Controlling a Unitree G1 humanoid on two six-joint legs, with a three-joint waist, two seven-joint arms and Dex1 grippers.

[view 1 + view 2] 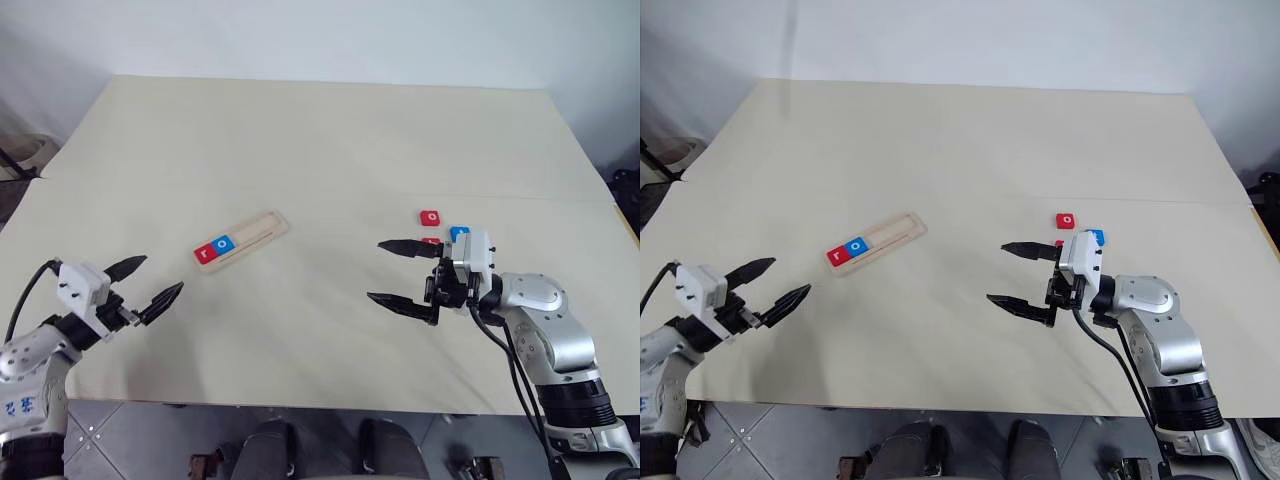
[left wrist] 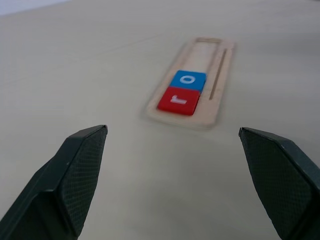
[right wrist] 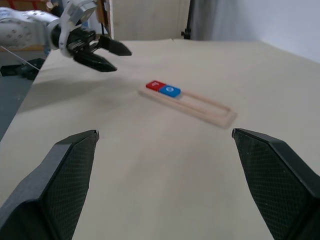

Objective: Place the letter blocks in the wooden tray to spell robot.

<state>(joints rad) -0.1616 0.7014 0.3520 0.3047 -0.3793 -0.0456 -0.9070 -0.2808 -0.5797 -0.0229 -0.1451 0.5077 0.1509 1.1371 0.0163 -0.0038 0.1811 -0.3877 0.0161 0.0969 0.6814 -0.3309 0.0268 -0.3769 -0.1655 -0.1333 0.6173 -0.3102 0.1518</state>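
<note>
The wooden tray (image 1: pixel 264 231) lies slanted on the table, left of centre. A red "r" block (image 1: pixel 208 252) and a blue "o" block (image 1: pixel 225 244) sit side by side at its near end, and the rest of the tray is bare. At the right lie loose letter blocks: a red one (image 1: pixel 429 216), a blue one (image 1: pixel 459 232), and a sliver of another red one (image 1: pixel 431 241) behind my right gripper's finger. My right gripper (image 1: pixel 375 270) hovers open and empty, pointing left, just near of them. At the near left, my left gripper (image 1: pixel 163 273) is open and empty, aimed toward the tray (image 2: pixel 220 75).
The cream table (image 1: pixel 320 140) stretches wide behind the tray and the blocks. Its front edge (image 1: pixel 300 405) runs just below both grippers, with grey floor beyond. A dark object (image 1: pixel 15 160) stands off the table's left side.
</note>
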